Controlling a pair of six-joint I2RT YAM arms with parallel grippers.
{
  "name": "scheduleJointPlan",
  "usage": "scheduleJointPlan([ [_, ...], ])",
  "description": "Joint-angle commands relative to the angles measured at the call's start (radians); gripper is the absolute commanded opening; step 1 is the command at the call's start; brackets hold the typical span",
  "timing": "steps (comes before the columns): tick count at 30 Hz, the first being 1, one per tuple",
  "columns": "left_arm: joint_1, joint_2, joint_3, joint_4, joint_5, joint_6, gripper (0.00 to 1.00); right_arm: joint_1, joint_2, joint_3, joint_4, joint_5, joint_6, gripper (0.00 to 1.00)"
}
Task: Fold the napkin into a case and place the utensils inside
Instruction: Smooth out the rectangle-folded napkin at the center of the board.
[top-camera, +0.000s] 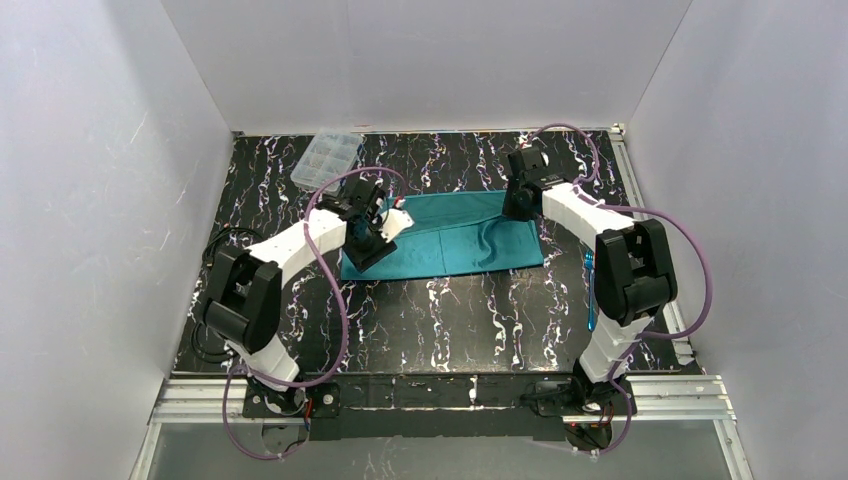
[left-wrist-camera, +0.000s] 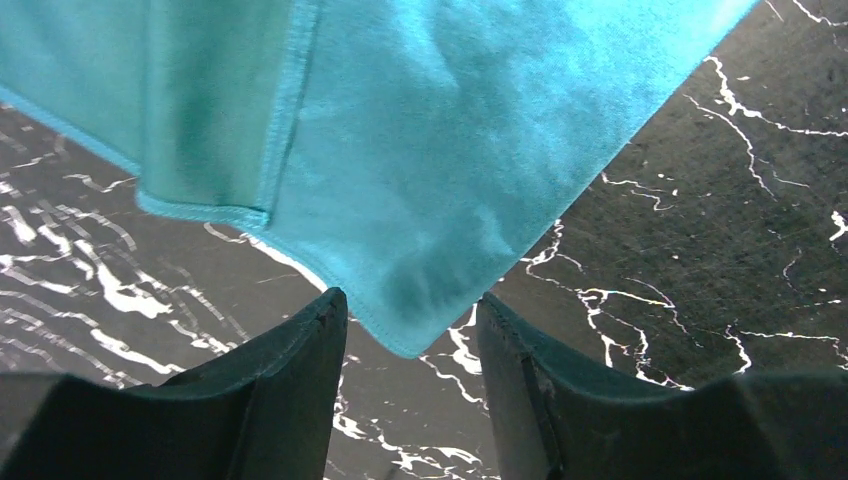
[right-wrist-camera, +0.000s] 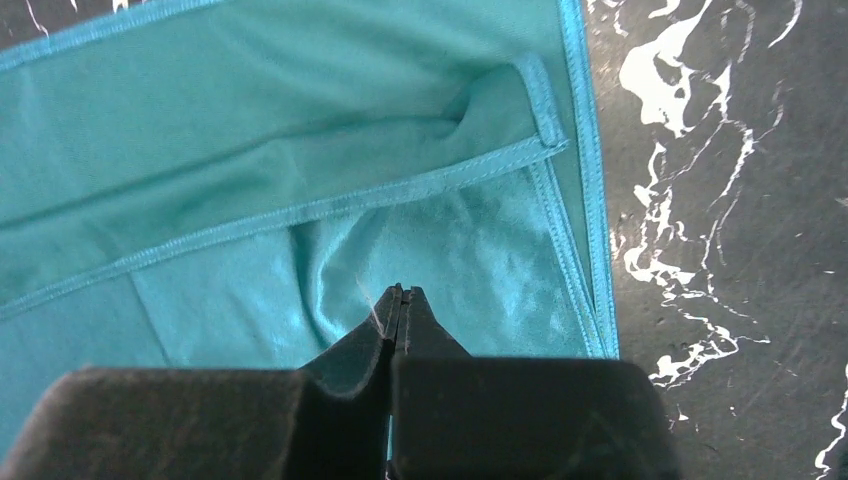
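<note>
The teal napkin (top-camera: 450, 240) lies folded into a long flat band in the middle of the black marble table (top-camera: 430, 320). My left gripper (top-camera: 366, 250) is open at the band's near left corner. In the left wrist view that napkin corner (left-wrist-camera: 410, 330) points into the gap between my two fingers (left-wrist-camera: 300, 380), lying flat on the table, with my left gripper (left-wrist-camera: 412, 318) still above it. My right gripper (top-camera: 520, 203) is shut over the band's far right end. In the right wrist view my right gripper (right-wrist-camera: 400, 292) sits closed over the cloth (right-wrist-camera: 300, 200), near a rumpled hem fold (right-wrist-camera: 520, 110). The utensils (top-camera: 590, 292) lie on the table right of the napkin.
A clear plastic compartment box (top-camera: 327, 158) stands at the back left of the table. White walls enclose the table on three sides. The right arm's elbow (top-camera: 632, 265) hangs just right of the utensils.
</note>
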Motion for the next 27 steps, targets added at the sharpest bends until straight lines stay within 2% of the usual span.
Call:
scheduleJointPlan([
  [1, 0.001, 0.038, 0.042, -0.071, 0.073, 0.000, 0.48, -0.015, 0.009, -0.013, 0.034, -0.079, -0.029, 0.01],
  [17, 0.001, 0.155, 0.099, 0.053, -0.158, 0.064, 0.49, -0.085, 0.181, 0.164, 0.016, -0.064, -0.051, 0.02],
  [27, 0.003, 0.178, 0.122, 0.091, -0.223, 0.096, 0.49, -0.098, 0.238, 0.227, 0.047, -0.031, -0.048, 0.03],
])
